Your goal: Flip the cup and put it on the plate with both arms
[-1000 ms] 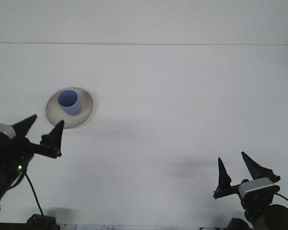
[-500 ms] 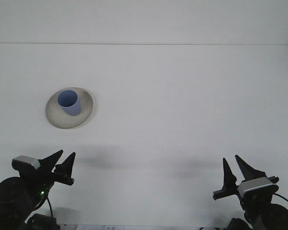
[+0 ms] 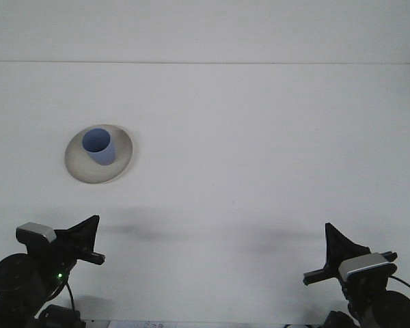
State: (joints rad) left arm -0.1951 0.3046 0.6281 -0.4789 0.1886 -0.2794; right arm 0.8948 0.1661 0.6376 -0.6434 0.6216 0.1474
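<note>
Apparently done | cup (image 3: 98, 147) upright, mouth up, on plate (image 3: 119, 164) | my left claw (image 3: 89, 236) and right claw (image 3: 336, 249) pinched closed, empty, well short of plate | nothing left

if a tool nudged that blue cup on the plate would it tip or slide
The blue cup looks small and thin-walled, so probably light and easily shoved. It stands upright, taller than wide, so a high push would likely tip it. The plate looks smooth and shallow, so a low push may slide it instead.
</note>
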